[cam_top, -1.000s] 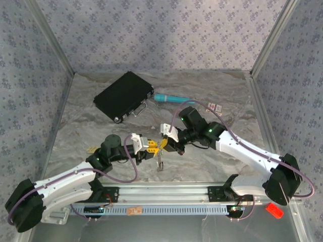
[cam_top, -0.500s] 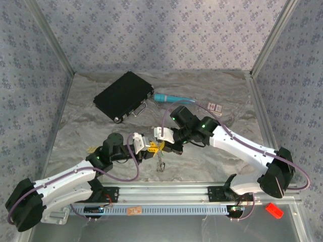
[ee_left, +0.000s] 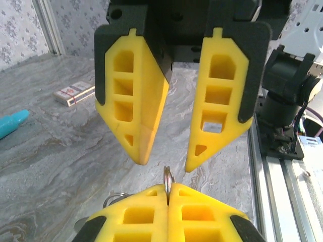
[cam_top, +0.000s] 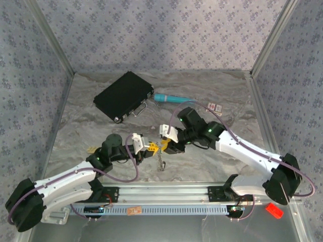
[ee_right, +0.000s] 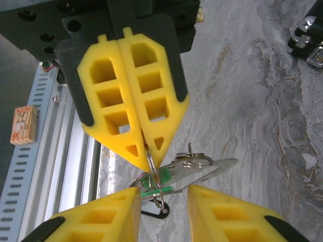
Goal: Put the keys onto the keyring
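Since a moment ago, the right gripper [ee_right: 164,191] has let its two yellow fingers come apart. The left gripper [ee_right: 150,154] has squeezed its own yellow fingers all the way together. The right arm has also swung back a little to the right.

Now the left gripper pinches the thin silvery metal keyring [ee_left: 167,177] right at its fingertips. The keyring stands on its edge between them. The right gripper is spread open, tip to tip with the left one. One of its fingers sits on each side of the keyring, with a gap on both sides.

From the right wrist, a tiny green-headed key [ee_right: 150,189] hangs on the keyring just under the left fingertips. A flat silvery key [ee_right: 207,169] sticks out beside it, with a small silvery ring [ee_right: 194,159] on top of it.

From above, a short metal chain [cam_top: 160,162] runs from the two grippers toward the near edge of the grey marbled table [cam_top: 81,126]. Farther back lies a flat black case [cam_top: 123,95], with a teal pen [cam_top: 169,99] just beside it. A small card box [cam_top: 216,107] lies to the right of the pen.
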Controlling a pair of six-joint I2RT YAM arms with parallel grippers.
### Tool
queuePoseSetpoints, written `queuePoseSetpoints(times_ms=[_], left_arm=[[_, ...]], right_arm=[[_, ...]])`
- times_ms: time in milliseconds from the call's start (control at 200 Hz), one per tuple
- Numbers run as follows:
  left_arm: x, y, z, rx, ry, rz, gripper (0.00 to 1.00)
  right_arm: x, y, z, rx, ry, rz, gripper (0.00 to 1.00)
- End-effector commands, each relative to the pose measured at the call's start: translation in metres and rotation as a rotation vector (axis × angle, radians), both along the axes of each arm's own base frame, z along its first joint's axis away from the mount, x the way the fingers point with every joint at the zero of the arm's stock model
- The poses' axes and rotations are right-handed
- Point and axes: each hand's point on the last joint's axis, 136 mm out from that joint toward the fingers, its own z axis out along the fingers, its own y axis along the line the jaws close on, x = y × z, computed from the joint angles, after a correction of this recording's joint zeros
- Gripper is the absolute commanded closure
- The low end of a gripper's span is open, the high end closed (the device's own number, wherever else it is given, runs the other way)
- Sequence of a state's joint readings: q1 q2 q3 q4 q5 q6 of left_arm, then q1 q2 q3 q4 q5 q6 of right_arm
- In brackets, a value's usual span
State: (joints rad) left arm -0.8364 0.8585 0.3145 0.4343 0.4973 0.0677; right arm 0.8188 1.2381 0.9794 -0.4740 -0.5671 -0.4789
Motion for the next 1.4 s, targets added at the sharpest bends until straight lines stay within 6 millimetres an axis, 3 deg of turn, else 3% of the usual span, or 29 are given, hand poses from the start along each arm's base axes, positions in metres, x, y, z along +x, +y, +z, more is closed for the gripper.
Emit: queuePoseSetpoints(times_ms=[0,355,385,465,570,815,1064,1199,1259,1394], left_arm=[[-0.001,-0.002,0.026,-0.123,-0.041,-0.005,1.00],[-0.001,0.000,0.024,-0.121,-0.046,0.001,1.00],[0.000,0.000,0.023,-0.116,-0.045,0.006,1.00],[0.002,0.001,0.018,-0.074,-0.039,0.017,0.85],[0.002,0.001,0.011,-0.004,-0.041,0.011,0.81],[0.001,-0.002,0.010,0.019,-0.038,-0.011,0.85],[-0.001,-0.003,0.013,0.013,-0.042,-0.026,1.00],[-0.003,0.000,0.016,-0.024,-0.048,-0.018,1.00],[-0.003,0.000,0.018,-0.053,-0.050,-0.017,1.00],[-0.004,0.000,0.024,-0.100,-0.050,-0.017,1.00]], right_arm=[[-0.003,0.012,0.008,0.088,0.046,-0.003,0.70],[-0.004,0.011,0.005,0.084,0.049,0.007,1.00],[-0.005,0.010,0.005,0.081,0.049,0.012,1.00],[-0.006,0.008,0.007,0.062,0.036,0.022,1.00],[-0.006,0.002,0.004,-0.016,-0.009,0.039,1.00],[-0.008,0.000,-0.004,-0.176,-0.081,0.097,1.00],[-0.012,0.009,0.003,-0.163,-0.100,0.130,1.00],[-0.009,0.003,0.006,-0.075,-0.048,0.068,0.78],[-0.006,0.006,0.013,-0.001,-0.026,0.045,0.73],[-0.006,0.007,0.007,0.031,0.013,0.018,0.70]])
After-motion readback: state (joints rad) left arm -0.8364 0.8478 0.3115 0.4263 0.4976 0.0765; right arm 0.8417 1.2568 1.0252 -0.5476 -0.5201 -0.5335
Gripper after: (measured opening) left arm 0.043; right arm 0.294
